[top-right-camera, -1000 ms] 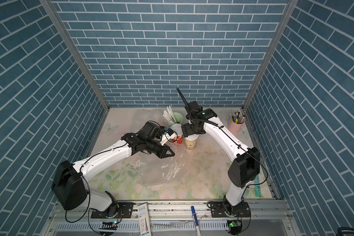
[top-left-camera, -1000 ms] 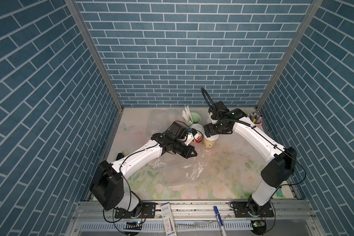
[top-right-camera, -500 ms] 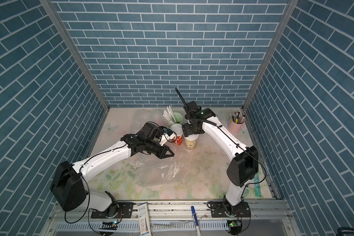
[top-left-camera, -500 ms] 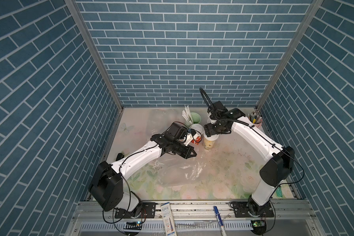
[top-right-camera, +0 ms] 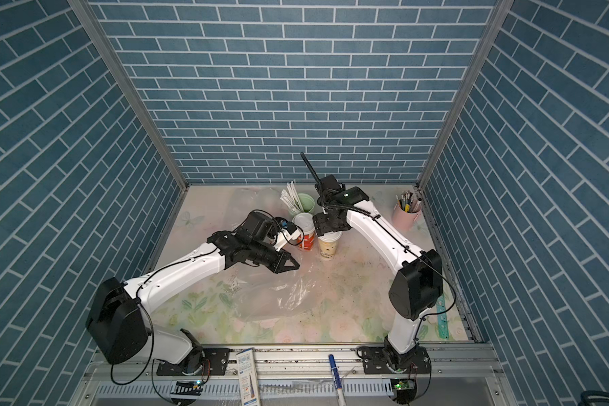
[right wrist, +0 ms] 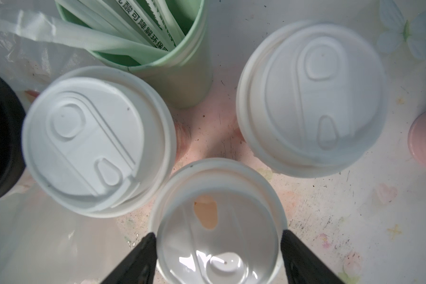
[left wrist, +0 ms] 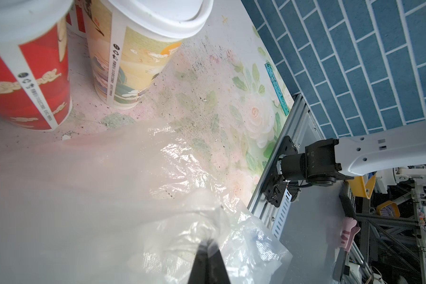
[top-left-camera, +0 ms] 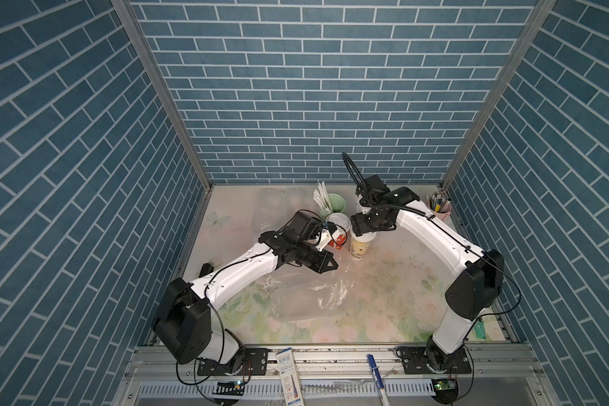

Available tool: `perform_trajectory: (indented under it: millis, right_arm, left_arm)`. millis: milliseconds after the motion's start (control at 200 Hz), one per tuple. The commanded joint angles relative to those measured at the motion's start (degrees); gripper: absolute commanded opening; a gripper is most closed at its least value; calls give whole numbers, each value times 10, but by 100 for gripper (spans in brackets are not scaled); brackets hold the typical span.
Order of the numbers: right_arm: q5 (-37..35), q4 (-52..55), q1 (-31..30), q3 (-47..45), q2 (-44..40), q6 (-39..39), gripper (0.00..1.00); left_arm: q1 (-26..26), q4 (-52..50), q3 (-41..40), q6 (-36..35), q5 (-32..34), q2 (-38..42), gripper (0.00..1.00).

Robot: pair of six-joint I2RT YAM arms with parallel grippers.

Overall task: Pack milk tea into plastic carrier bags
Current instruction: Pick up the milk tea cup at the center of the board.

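**As right jaws close in, cream-yellow cup grip isn't made yet**

Since a second ago the right gripper [right wrist: 217,234] has narrowed from wide to lid width. Both black fingers [right wrist: 138,260] now straddle the lid rim of the cream-yellow cup [top-left-camera: 360,246] (still open, no grip yet). Cup stands upright on the table [top-left-camera: 401,281], just beside the white-lidded red cup [top-left-camera: 339,239], at its 4 o'clock. Left gripper [top-left-camera: 333,263] unchanged: pinched shut on the plastic carrier bag [top-left-camera: 310,295], film trailing toward 6 o'clock of the cups. Meaning: first cup isn't ready to lift yet. Can't tell whether the bag mouth is open. Nothing packed yet.
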State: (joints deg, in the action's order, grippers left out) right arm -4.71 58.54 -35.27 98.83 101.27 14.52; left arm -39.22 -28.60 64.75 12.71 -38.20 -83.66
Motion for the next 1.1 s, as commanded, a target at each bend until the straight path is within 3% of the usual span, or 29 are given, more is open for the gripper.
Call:
perform_trajectory:
  millis: [0, 335, 650, 1095]
  right_arm:
    - [-1, 5, -3, -6, 9, -1, 80]
    - [-2, 9, -5, -6, 15, 1, 79]
    - [-8, 13, -7, -7, -2, 5, 64]
    - [34, 24, -7, -30, -120, 8, 61]
  left_arm:
    - [6, 3, -8, 1, 4, 13, 0]
    - [7, 10, -9, 7, 7, 16, 0]
    - [10, 19, -9, 18, 13, 16, 0]
    - [11, 56, -23, 53, 45, 30, 0]
